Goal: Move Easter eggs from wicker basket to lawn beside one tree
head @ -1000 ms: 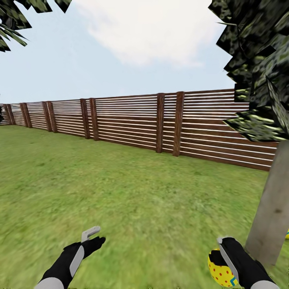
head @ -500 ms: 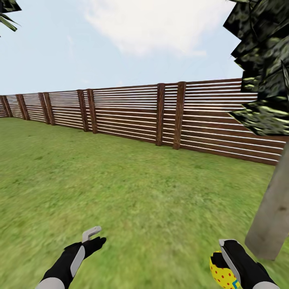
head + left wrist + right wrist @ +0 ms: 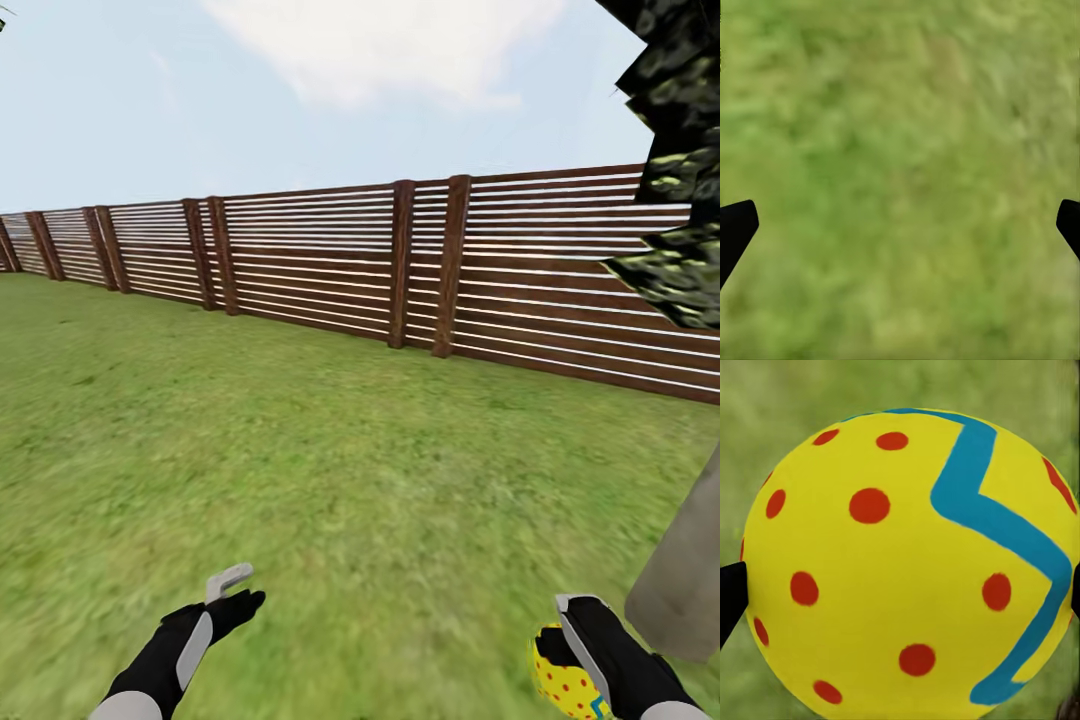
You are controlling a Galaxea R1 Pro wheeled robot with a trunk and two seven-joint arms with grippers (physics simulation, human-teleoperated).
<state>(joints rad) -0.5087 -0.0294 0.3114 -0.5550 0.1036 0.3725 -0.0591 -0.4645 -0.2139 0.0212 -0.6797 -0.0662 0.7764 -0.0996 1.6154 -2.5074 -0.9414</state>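
I see mottled green lawn (image 3: pixel 330 470) running to the slatted fence (image 3: pixel 420 270), the tree (image 3: pixel 680 570) at my right. My right gripper (image 3: pixel 572 668) grasps an egg (image 3: pixel 907 562); my left gripper (image 3: pixel 232 590) hangs released over grass.

Both arms are matte black toward the wrist, turning pale grey-white at the forearm where they leave the lower edge of the head view. The left end effector (image 3: pixel 235 590) has a black body with a light grey plate running along its top, a slim grey finger bent into a hook at the tip, and a blunt black finger beside it. The right end effector (image 3: pixel 565 640) shows the same black housing with a narrow grey strip edged white. In the wrist views, the fingertips (image 3: pixel 736 229) appear as plain black wedges.
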